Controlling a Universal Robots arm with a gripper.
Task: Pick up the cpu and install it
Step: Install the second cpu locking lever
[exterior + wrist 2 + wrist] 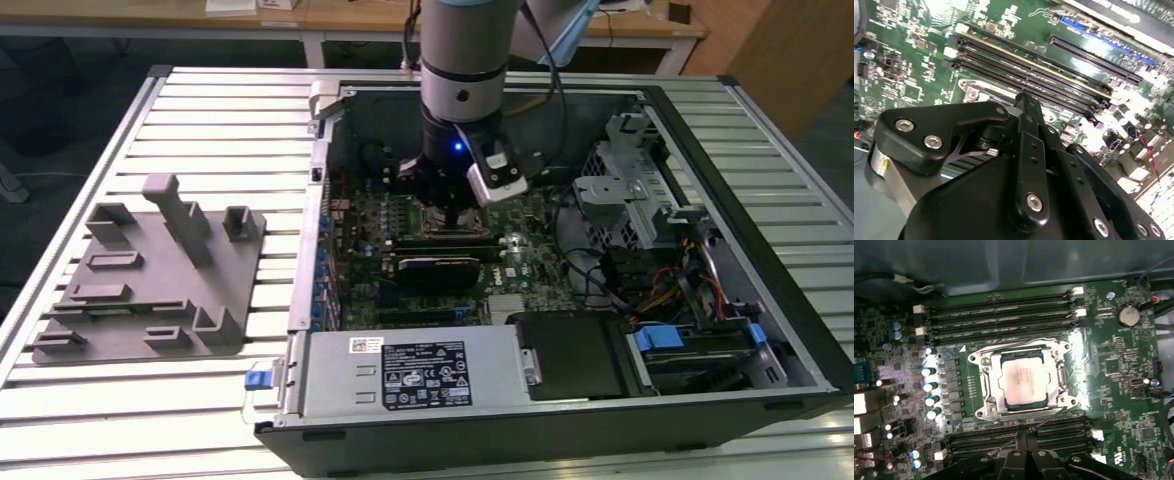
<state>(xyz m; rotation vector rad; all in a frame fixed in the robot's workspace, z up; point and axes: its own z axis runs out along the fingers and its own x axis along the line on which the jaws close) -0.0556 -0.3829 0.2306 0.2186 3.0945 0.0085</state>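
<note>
In the first wrist view we see the cpu (1024,379) lying flat inside the socket (985,405) on the motherboard (1114,370), its pale lid facing up and framed by the metal load plate, with memory slots running along both sides of it. Our end effector (1025,436) hangs just beside the socket's edge, on the side of the nearer memory slots (1019,432); its fingertips come together to a closed point and grip nothing that we can make out. So the cpu sits a short way ahead of the tips, not beneath them, and it is square, with no long axis to line up on. In the exterior view the arm (461,60) reaches down into the open computer case (747,150), which lies on the slatted table (200,120), with a grey fixture (147,280) well apart at the exterior view's left.
</note>
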